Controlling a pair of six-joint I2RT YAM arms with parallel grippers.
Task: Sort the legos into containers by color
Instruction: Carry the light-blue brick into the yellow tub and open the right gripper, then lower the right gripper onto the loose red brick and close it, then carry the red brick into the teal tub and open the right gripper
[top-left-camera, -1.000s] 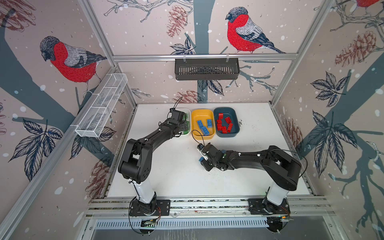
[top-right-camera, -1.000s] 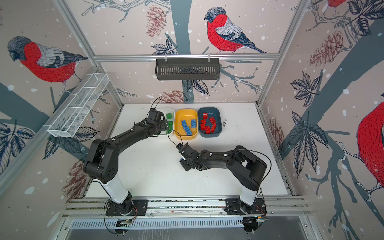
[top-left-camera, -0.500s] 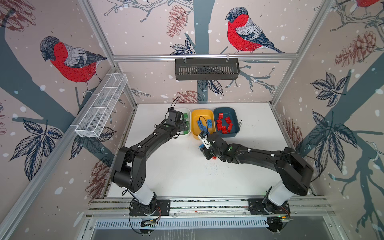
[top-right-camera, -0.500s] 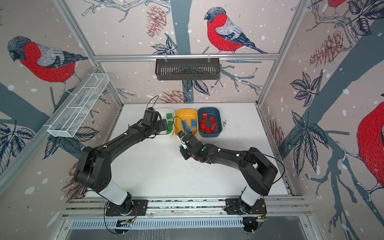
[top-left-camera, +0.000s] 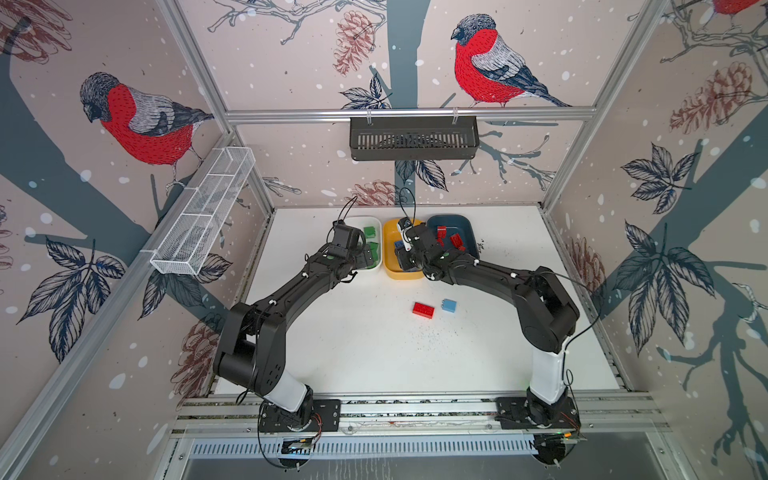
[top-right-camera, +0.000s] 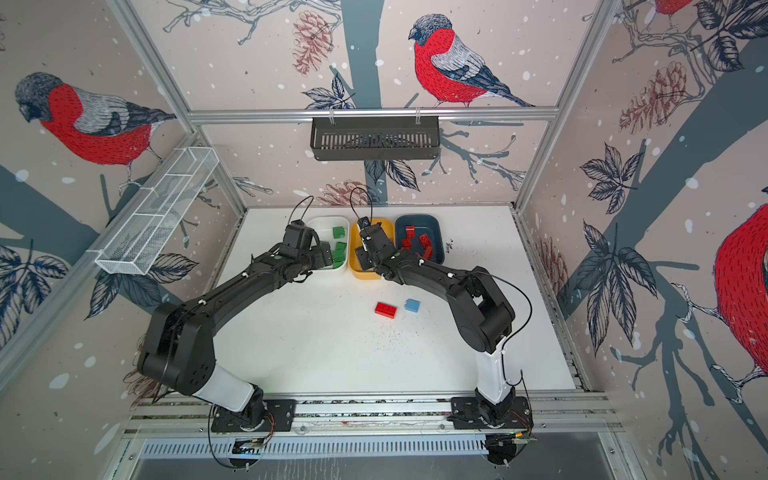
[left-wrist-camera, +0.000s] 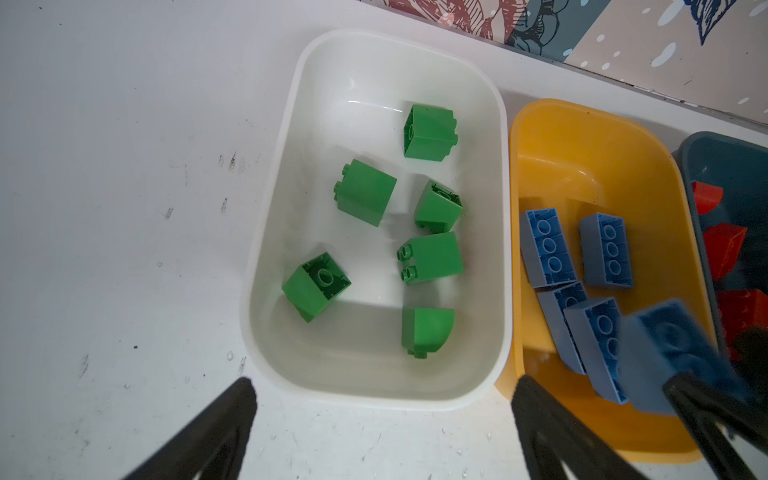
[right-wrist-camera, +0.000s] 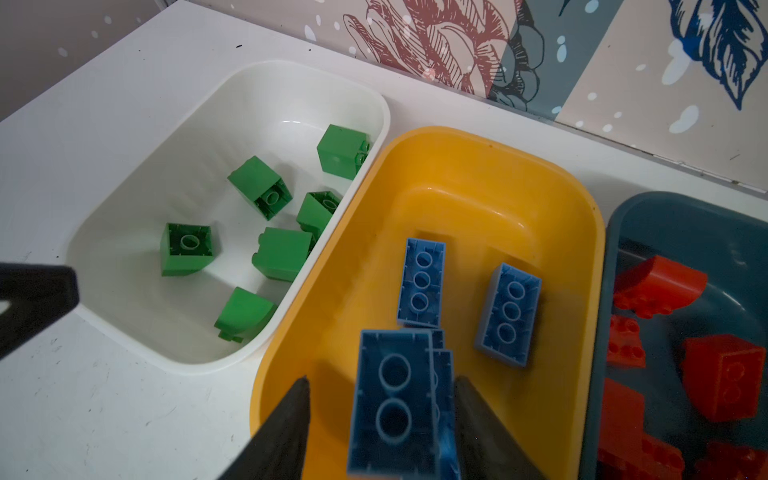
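My right gripper (right-wrist-camera: 382, 380) hangs over the near end of the yellow container (right-wrist-camera: 457, 137), open. A long blue lego (right-wrist-camera: 395, 399), blurred, sits loose between its fingers with a gap on one side. Several blue legos (right-wrist-camera: 422, 282) lie in that container. My left gripper (left-wrist-camera: 383, 381) stands open and empty over the table at the near rim of the white container (left-wrist-camera: 291, 104), which holds several green legos (left-wrist-camera: 365, 191). The teal container (top-left-camera: 461, 220) holds red legos (right-wrist-camera: 723, 374). A red lego (top-left-camera: 423, 310) and a light blue lego (top-left-camera: 449, 305) lie loose mid-table.
A black slotted basket (top-left-camera: 413, 139) hangs on the back wall and a white wire basket (top-left-camera: 203, 212) on the left wall. The three containers stand side by side against the back edge. Both forearms reach in from the front rail.
My right gripper carried the blue lego from mid-table back to over the yellow container, and its jaws have now parted. The left gripper stayed open by the white container.
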